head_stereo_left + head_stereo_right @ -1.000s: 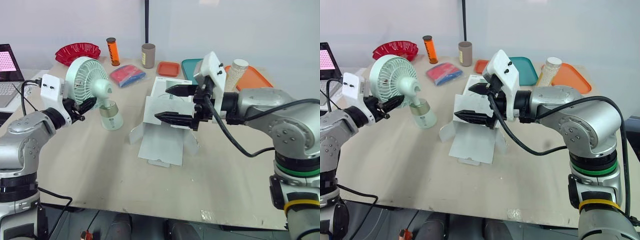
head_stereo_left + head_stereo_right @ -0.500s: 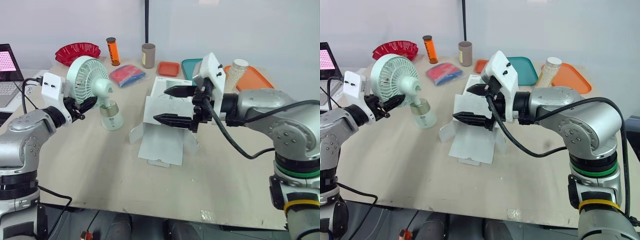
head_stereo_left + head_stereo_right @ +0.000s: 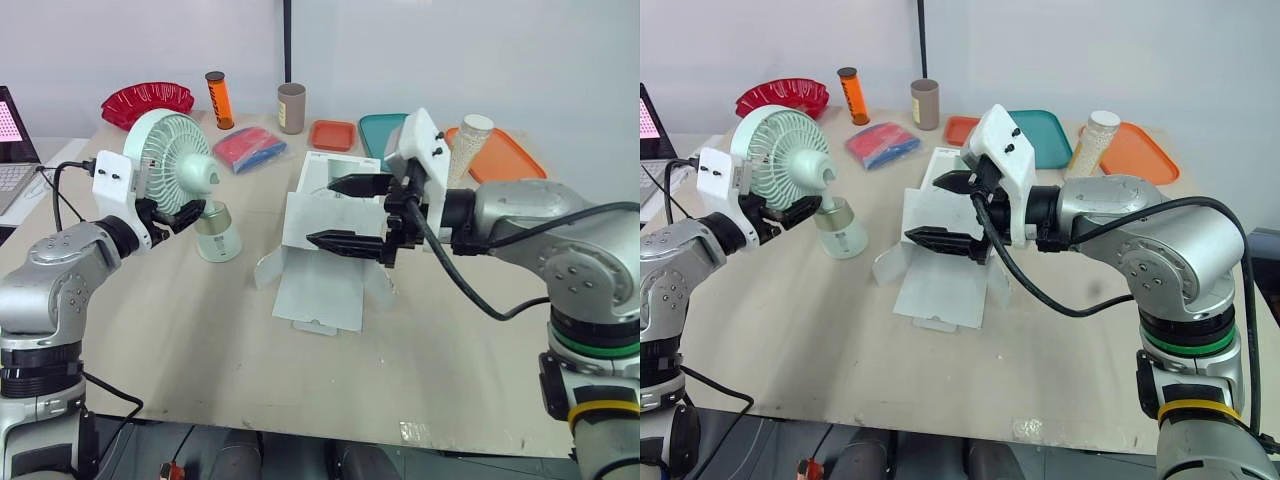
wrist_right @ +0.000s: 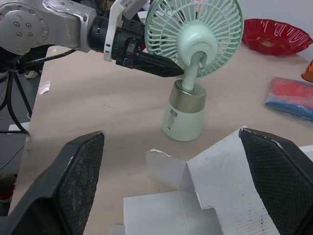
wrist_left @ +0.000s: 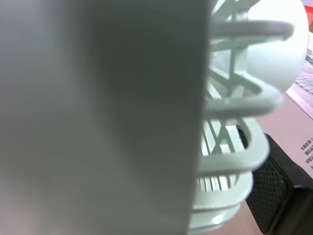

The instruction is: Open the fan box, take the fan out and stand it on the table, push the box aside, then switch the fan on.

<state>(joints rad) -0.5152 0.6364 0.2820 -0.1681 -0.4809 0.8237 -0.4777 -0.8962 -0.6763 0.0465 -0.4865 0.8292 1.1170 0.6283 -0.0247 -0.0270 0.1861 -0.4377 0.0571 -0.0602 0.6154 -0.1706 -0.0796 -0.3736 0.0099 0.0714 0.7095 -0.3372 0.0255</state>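
- Right gripper (image 3: pixel 322 212) is spread wide and holds nothing. It hangs over the opened fan box, and whether its lower finger touches the cardboard cannot be told.
- Left gripper (image 3: pixel 188 213) reaches in at the fan's neck, just under the round head. It is loose, not clenched on the fan.
- Table (image 3: pixel 200 340) is a tan board that carries everything.
- Fan box (image 3: pixel 320 290) sits at the middle of the table. It is white, with its flaps splayed flat toward the robot and one panel standing up behind.
- Fan (image 3: pixel 175 150) is pale green. It stands upright on its cylindrical base to the robot's left of the box, apart from it.
- The right wrist view shows the fan from behind, with the grille, hub, neck and gold-banded base resting on the table. The left gripper's tip meets the neck there. That arm's own pads (image 4: pixel 58 181) frame a torn box flap.
- The left wrist view looks through the grille ribs from very close, with a strip of printed box panel at the edge.
- Along the far edge are a large orange tray (image 3: pixel 505 150), a teal tray (image 3: pixel 385 132), a red bowl (image 3: pixel 145 98), a small orange tray (image 3: pixel 332 134) and a red-and-blue packet (image 3: pixel 245 148).
- Smaller still are a white-lidded jar (image 3: pixel 1095 140), a brown cup (image 3: pixel 291 108) and an orange canister (image 3: pixel 216 98).
- A laptop (image 3: pixel 10 130) sits at the far left.
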